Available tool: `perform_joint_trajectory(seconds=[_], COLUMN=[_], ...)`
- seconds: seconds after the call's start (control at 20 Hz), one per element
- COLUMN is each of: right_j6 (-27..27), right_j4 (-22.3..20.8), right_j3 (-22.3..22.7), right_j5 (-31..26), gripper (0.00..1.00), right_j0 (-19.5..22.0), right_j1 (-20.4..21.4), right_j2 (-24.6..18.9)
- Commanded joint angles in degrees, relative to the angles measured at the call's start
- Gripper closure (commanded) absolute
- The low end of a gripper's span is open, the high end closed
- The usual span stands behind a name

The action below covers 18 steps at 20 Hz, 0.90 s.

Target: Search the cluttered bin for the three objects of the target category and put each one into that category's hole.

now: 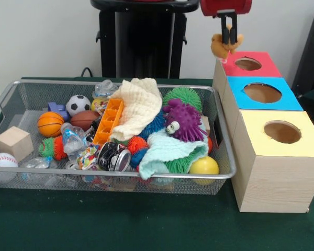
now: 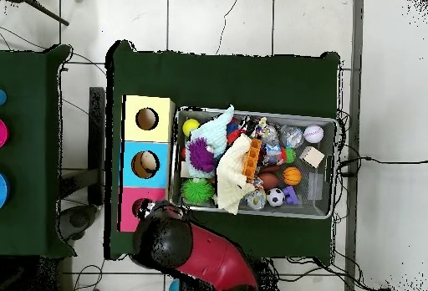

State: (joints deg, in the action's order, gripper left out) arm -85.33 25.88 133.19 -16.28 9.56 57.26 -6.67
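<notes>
My gripper point(image 1: 229, 37) hangs at the top right of the front view, just left of and above the round hole point(image 1: 248, 64) in the red-faced wooden box point(image 1: 267, 68). It is shut on a small tan fuzzy toy point(image 1: 219, 46), held in the air above the box's back left corner. In the overhead view the arm point(image 2: 180, 246) covers the gripper and part of the red box point(image 2: 127, 208). The silver wire-mesh bin point(image 1: 120, 175) sits to the left of the boxes, full of toys; it also shows in the overhead view point(image 2: 251, 111).
A blue-faced box point(image 1: 285, 100) and a yellow-faced box point(image 1: 306, 130) stand in a row with the red one. The bin holds a purple spiky toy point(image 1: 184, 119), a green spiky ball point(image 1: 183, 95), cloths, an orange tray point(image 1: 109, 121), sport balls and a wooden cube point(image 1: 13, 142).
</notes>
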Motion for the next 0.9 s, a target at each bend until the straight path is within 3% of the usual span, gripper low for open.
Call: perform_joint_trajectory(seconds=[0.05, 0.4, 0.9], right_j6=[-16.4, -22.6, -26.2], right_j4=[1.5, 5.2, 7.1], right_j3=[8.4, 10.6, 8.4], right_j5=[11.6, 10.6, 7.5], gripper=[1.0, 1.0, 1.0], right_j0=[2.7, 0.0, -4.8], right_j1=[-6.5, -3.1, -1.8], right_j2=[-11.5, -14.6, -12.6])
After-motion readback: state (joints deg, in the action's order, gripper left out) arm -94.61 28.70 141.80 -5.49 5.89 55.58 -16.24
